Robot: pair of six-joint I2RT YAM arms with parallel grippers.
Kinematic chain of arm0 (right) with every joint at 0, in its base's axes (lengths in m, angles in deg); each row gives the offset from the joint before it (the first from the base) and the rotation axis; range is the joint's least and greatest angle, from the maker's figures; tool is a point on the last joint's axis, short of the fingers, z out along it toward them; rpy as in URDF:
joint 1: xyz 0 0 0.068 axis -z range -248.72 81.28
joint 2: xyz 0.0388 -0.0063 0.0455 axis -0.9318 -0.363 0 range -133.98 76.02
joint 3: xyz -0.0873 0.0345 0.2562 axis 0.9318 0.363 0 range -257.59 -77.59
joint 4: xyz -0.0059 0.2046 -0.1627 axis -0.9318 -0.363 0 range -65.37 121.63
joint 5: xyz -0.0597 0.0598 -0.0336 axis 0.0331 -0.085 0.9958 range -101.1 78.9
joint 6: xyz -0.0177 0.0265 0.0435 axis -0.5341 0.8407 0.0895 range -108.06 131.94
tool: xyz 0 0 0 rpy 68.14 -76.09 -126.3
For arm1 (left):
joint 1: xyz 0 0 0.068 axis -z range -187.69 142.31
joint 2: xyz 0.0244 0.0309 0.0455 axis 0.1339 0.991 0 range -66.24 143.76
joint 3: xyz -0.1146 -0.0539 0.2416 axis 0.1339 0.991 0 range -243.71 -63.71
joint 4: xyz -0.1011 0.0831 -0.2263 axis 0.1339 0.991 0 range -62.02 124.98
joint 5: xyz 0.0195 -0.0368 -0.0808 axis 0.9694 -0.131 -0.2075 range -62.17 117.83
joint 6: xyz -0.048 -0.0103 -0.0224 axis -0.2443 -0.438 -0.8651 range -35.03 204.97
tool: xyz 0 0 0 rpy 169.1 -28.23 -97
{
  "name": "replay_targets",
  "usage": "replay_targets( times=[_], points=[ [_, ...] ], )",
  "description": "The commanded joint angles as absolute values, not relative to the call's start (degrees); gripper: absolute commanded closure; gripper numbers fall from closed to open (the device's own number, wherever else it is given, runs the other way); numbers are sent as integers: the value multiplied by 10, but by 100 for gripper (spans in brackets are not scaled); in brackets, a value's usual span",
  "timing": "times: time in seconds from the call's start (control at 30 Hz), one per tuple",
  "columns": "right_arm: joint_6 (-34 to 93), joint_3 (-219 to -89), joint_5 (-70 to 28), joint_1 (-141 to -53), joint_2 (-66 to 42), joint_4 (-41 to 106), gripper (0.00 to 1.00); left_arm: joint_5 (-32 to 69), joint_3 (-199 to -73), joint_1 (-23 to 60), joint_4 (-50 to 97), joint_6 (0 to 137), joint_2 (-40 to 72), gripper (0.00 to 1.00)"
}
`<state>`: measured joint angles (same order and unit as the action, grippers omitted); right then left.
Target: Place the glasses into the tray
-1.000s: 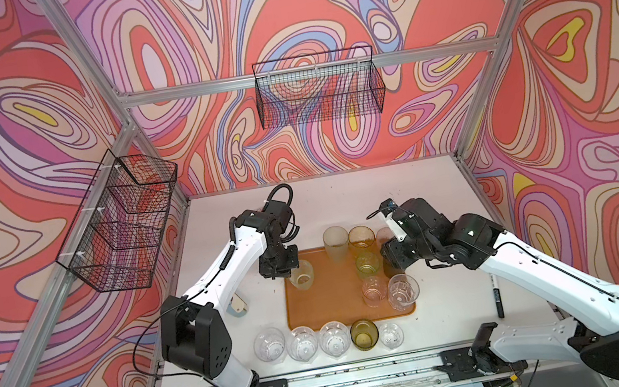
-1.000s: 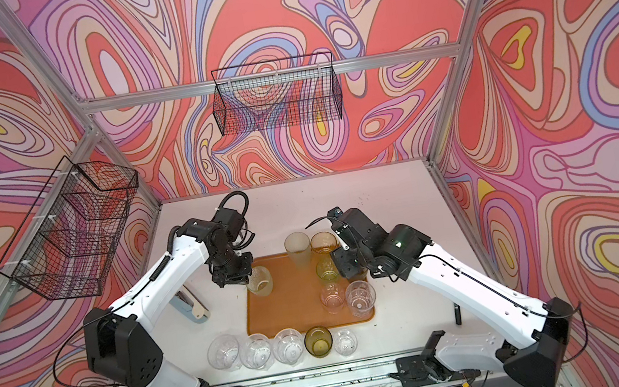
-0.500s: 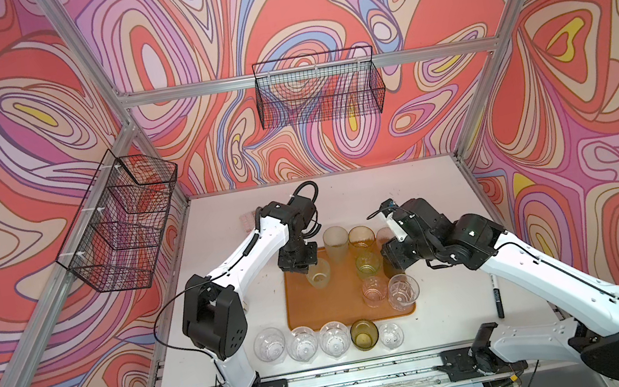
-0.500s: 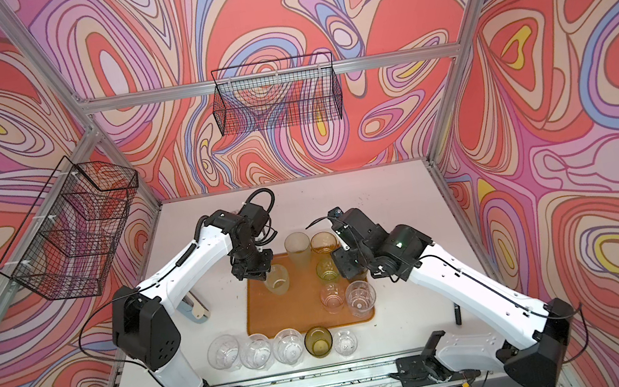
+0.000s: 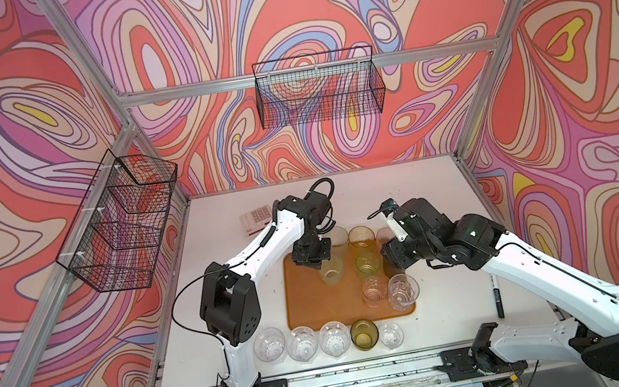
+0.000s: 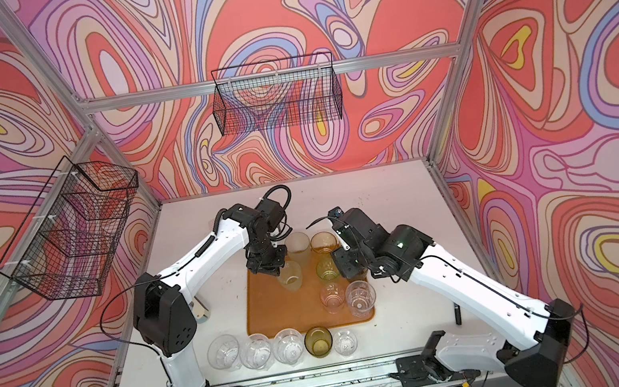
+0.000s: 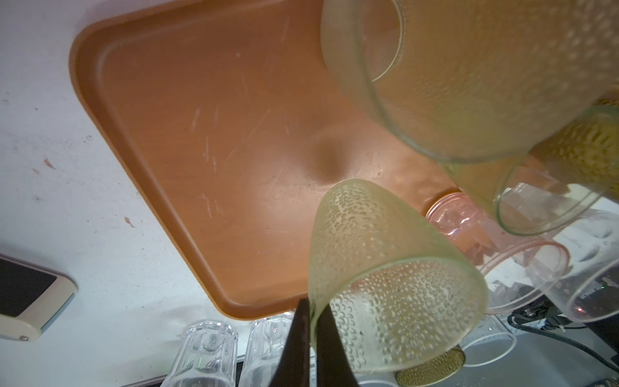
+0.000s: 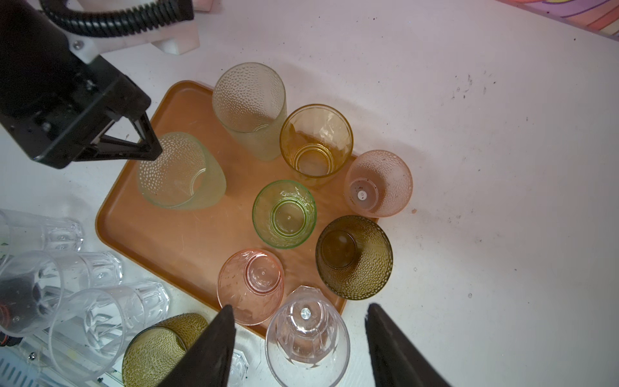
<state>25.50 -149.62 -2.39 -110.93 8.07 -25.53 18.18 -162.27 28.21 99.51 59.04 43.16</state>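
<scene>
- While the left gripper pinches the rim of a pale green dimpled glass, one finger inside the wall and one outside, that glass hangs tilted over the tray; whether its base touches the tray floor I cannot tell.
- In both top views the carried glass sits over the far middle of the tray, just beside a tall frosted glass.
- The right gripper stands spread and grasps nothing; a clear faceted glass stands well below its fingers at the tray's near corner, with no contact visible.
- Already on the tray: an amber glass, a green glass, two pink glasses and a brown glass.
- Not yet placed: a row on the worktop in front of the tray, namely three clear glasses, an olive glass and a smaller clear glass.
- Step in hand, as I judge it: setting down the pale green glass, roughly midway through the task.
- The next move calls for righting the glass, lowering it onto bare tray floor clear of the tall frosted neighbour, then parting the fingers and lifting straight up so the inner finger does not drag the rim over.
</scene>
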Motion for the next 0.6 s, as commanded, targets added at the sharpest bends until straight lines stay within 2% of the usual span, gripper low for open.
replay_targets(
  times=[0.0, 0.57],
  points=[
    [255, -1494, -28, -1113, 87, -249, 36, 179, -1657, 292, 1022, 583, 458, 100],
    [255, -1486, -23, -1113, 92, -251, 36, 182, -1698, 308, 1019, 571, 507, 100]
  ],
)
